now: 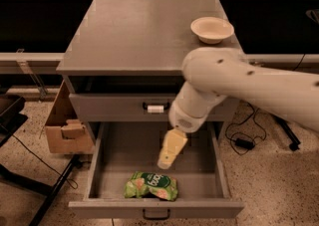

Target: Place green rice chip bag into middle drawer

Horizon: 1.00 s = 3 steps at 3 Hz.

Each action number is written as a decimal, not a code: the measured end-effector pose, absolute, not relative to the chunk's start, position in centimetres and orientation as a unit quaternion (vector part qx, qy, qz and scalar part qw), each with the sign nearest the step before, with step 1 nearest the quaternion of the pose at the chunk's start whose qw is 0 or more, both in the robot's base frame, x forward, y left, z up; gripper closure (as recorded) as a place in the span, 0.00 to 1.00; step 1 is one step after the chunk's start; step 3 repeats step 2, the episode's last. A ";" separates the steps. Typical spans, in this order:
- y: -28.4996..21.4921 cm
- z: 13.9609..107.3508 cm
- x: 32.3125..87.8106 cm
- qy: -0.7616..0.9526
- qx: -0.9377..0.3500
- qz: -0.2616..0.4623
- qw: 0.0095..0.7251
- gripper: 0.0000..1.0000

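Green rice chip bag [151, 185] inside open middle drawer [199, 208].
Crinkled light-green bag, white lettering, lying flat on drawer floor near front wall, roughly centred; grey drawer pulled out, dark loop handle. Claw [167, 159] hangs over the drawer, just behind bag.

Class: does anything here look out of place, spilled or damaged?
Nothing stands out. The green rice chip bag lies inside the open middle drawer, the gripper hangs above it, the bowl sits upright.
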<state>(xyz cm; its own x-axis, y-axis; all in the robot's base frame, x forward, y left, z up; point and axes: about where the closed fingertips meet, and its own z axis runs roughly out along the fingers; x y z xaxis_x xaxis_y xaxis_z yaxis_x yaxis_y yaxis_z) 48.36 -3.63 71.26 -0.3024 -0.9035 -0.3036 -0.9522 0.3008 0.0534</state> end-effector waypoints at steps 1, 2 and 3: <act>-6.4 76.0 47.0 0.779 -0.605 0.094 0.135 0.00; -10.2 77.8 47.1 0.767 -0.619 0.089 0.143 0.00; -10.2 77.8 47.1 0.767 -0.619 0.089 0.143 0.00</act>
